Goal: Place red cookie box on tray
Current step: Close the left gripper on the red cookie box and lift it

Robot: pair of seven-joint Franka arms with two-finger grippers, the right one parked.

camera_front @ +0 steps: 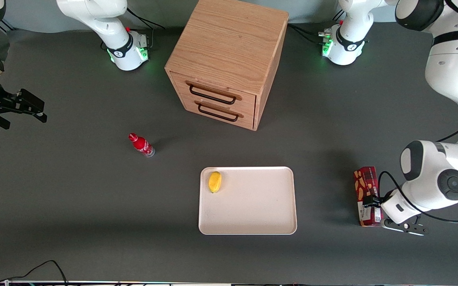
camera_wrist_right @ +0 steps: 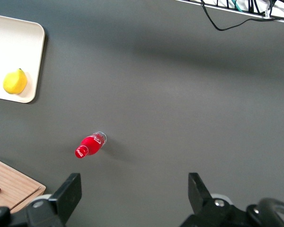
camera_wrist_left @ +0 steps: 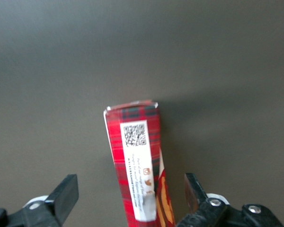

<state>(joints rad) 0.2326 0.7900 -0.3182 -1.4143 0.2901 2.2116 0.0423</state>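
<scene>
- Lying on the table [camera_front: 74,198] toward the working arm's end: one red cookie box [camera_front: 366,190], well apart from the one tray [camera_front: 253,206].
- One lemon [camera_front: 214,181] sits in a tray corner; one red bottle [camera_front: 141,144], one wooden cabinet [camera_front: 225,63].
- The gripper [camera_wrist_left: 130,198] is lowered over the box, fingers [camera_wrist_left: 66,191] spread wide on either side, touching nothing.
- The gripper covers part of the box.

You've got a red cookie box [camera_front: 366,190] in dark-red plaid w/ golden cookie pics & a white QR label. Tray [camera_front: 253,222] is cream-white, lemon [camera_front: 214,182] yellow, bottle [camera_front: 141,144] red, cabinet [camera_front: 229,51] light wood w/ black handles, table [camera_front: 74,190] dk grey, gripper [camera_wrist_left: 131,198] fingers black.
</scene>
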